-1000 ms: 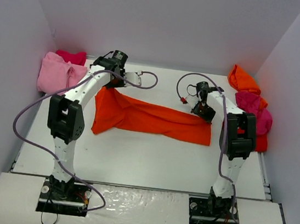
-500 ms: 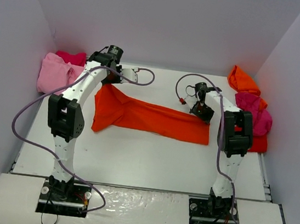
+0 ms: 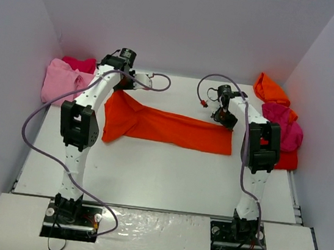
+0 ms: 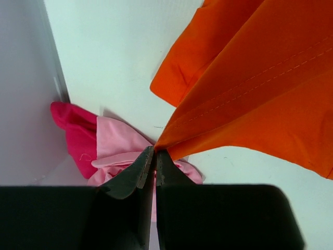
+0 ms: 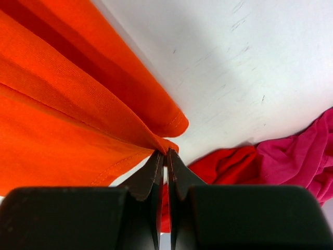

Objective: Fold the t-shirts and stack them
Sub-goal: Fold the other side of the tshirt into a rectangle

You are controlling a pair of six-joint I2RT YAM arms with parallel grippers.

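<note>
White table (image 3: 160, 179) between pale walls, with one orange-red tee (image 3: 166, 128) drawn across its middle as a long band. The left gripper (image 4: 154, 156) is clenched on a corner at that tee's left end. The right gripper (image 5: 165, 155) is pinched on the hem at its right end. The cloth runs taut between them, lifted at the left end and lying on the table along its near edge.

Left of the orange-red tee, against the wall, a pink tee (image 3: 58, 83) and a crimson tee (image 3: 79, 63) lie bunched together. Right of it, an orange tee (image 3: 270, 89), a magenta tee (image 3: 282, 118) and a red tee (image 3: 290, 160) sit in a crumpled heap.

The job looks to be at an early stage. The orange-red tee seems at most doubled lengthwise, so its crosswise folds are yet to come. No neat stack shows anywhere. The five tees either side of it look unfolded, though the pink pair is hard to judge from above. Most of the folding, and all of the stacking, appears to remain.
</note>
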